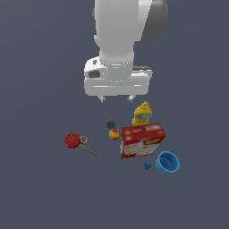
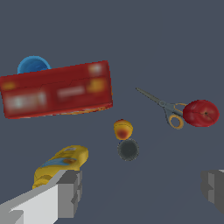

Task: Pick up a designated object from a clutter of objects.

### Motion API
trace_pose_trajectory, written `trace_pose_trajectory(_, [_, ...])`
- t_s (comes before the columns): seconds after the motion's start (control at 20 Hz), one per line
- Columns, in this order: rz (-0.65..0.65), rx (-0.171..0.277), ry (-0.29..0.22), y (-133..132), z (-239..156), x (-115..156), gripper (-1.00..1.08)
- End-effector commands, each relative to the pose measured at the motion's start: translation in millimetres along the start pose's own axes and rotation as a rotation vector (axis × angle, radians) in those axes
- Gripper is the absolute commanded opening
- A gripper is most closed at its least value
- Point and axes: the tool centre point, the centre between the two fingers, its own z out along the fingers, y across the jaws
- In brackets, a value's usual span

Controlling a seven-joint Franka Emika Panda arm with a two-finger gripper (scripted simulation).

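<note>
The designated object is a pair of scissors with grey blades and orange-yellow finger loops; it lies flat with a loop touching the red ball (image 1: 72, 140) (image 2: 201, 113). My gripper (image 1: 116, 98) (image 2: 142, 190) hangs open high above the clutter, over the dark round lump (image 1: 110, 124) (image 2: 128, 149), with nothing between its fingers. The tool lies toward the exterior view's left of the gripper.
A small orange ball (image 1: 114, 133) (image 2: 123, 129) lies by the lump. The red-and-yellow box (image 1: 142, 140) (image 2: 57, 90), yellow bottle (image 1: 142, 113) (image 2: 60, 165), blue bowl (image 1: 167, 162) (image 2: 33, 64) and tiny blue ball (image 1: 147, 166) sit toward the exterior view's right.
</note>
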Motion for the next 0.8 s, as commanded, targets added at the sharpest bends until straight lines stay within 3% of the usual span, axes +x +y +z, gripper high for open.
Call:
trace_pose_trajectory(0.0, [0.000,0.000,0.000,0.0,0.0,0.0,1.00])
trace_pose_trajectory(0.75, [0.019,0.006,0.001,5.5,9.4,3.3,1.00])
